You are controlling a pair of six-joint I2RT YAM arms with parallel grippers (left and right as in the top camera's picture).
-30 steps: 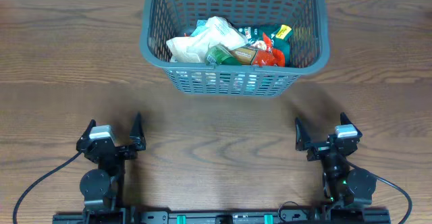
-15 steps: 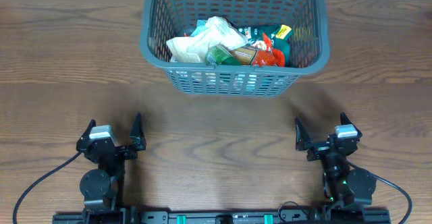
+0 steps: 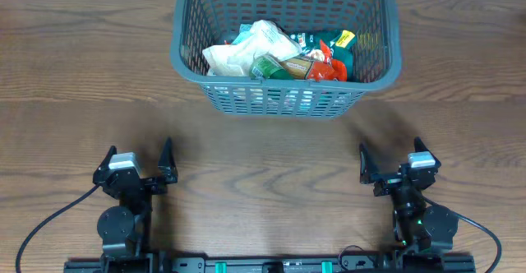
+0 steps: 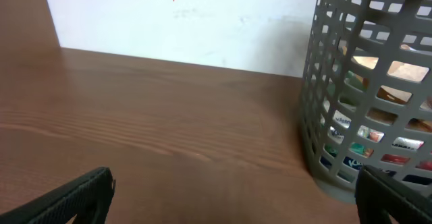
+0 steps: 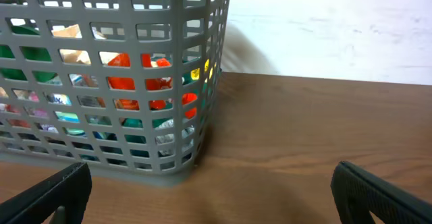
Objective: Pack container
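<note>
Left claw (image 3: 138, 148) and right claw (image 3: 389, 146) spread wide, empty; dark grey slotted container (image 3: 246, 81) (thick rim, packets (image 3: 255, 47) inside)

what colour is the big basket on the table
The basket is dark grey; the right wrist view shows it best.

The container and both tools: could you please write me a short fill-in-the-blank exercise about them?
1. The packets lie ____ the container.
2. The left tool and the right tool both stand with jaws ____.
3. Each tool grips ____.
Missing words: inside; open; nothing.
</note>
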